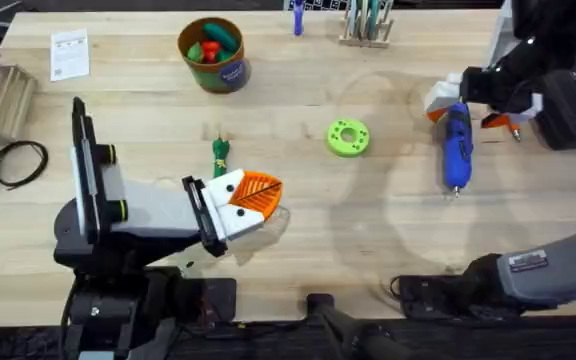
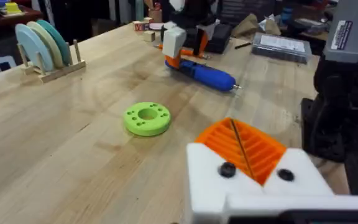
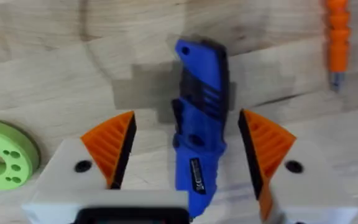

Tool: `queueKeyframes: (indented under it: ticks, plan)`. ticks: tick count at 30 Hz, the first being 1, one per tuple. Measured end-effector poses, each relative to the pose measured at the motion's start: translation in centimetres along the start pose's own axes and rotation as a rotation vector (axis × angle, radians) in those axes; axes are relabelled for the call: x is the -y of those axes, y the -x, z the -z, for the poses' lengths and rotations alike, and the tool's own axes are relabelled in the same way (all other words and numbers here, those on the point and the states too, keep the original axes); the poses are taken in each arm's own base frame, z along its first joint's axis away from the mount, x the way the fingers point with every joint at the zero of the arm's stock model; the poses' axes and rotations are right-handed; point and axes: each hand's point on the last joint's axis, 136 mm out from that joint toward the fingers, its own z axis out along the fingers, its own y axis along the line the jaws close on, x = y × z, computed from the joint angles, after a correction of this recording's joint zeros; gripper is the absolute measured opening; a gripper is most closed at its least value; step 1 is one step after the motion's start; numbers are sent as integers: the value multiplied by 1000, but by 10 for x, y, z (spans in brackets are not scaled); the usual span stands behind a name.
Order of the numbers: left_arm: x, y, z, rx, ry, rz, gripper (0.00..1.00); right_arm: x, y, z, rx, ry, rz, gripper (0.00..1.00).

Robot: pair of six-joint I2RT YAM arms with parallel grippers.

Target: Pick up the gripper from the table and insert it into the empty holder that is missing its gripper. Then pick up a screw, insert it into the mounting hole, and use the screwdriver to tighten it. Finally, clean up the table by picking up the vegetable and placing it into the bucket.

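The screwdriver (image 3: 199, 134) lies between the open right pincer's (image 3: 188, 149) pads.

The overhead camera looked down and forward over the whole bench (image 1: 298, 250). The left wrist camera looked low across it towards the screwdriver (image 2: 207, 74). The right wrist camera hung close above that screwdriver (image 3: 199, 124), facing straight down; all three views shared it.

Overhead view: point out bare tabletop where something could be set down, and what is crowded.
Free: the wood between the bucket and the green disc; also the near stretch below the disc. Crowded: around the screwdriver under the right gripper, and beside the left gripper near the vegetable.
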Motion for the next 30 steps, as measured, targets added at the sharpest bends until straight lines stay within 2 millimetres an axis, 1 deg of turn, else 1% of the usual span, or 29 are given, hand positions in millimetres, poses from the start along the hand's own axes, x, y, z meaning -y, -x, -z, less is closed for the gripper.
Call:
queueKeyframes:
  ticks: [3, 7, 11, 19, 25, 30]
  plan:
    - [0, 0, 0, 0, 0, 0, 4, -4, 1, -11, -17, 36, 11, 951]
    - [0, 0, 0, 0, 0, 0, 4, -2, -3, -19, -28, 56, 12, 951]
    - [0, 0, 0, 0, 0, 0, 4, 1, -5, -22, -31, 61, 26, 948]
    - [0, 0, 0, 0, 0, 0, 4, -1, -4, -25, -22, 71, 49, 934]
    - [0, 0, 0, 0, 0, 0, 4, -1, -12, -34, -36, 71, 56, 934]
    - [0, 0, 0, 0, 0, 0, 4, -1, -10, -35, -24, 68, 56, 933]
